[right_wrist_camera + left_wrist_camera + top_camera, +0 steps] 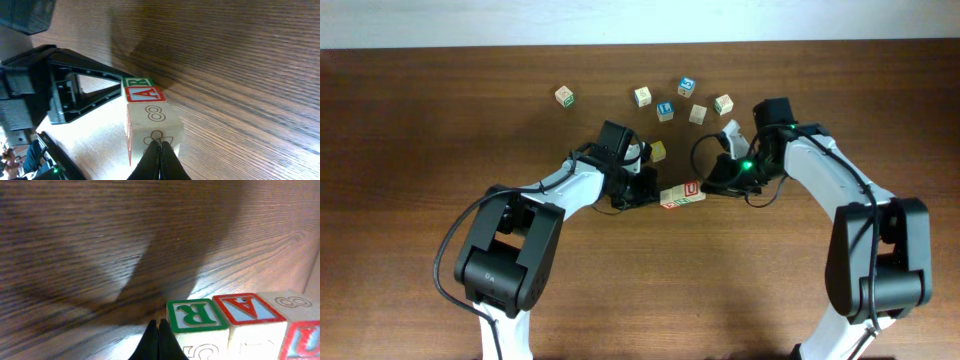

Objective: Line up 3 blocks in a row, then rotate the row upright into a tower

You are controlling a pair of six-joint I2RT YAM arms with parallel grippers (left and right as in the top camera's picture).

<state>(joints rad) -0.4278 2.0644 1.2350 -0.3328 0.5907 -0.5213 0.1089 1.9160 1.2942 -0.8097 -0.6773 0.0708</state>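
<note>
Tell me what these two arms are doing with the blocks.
Three blocks sit in a tight row: a green R block, a red A block and a pale block marked 8. The left gripper, shut, is at the R end; the right gripper, shut, is at the 8 end. Together they hold the row pressed between them. Other blocks lie scattered behind.

The worktop (420, 120) is showing dark brown wood grain with a soft sheen, shining pale where light is falling. The blocks (144, 94) are looking like smooth pale wood, with letters and borders painted in green and red. The left claw (158, 331) and the right claw (161, 151) are looking like matt black plastic. The arms (570, 185) are wearing smooth white plastic shells with black joints.
</note>
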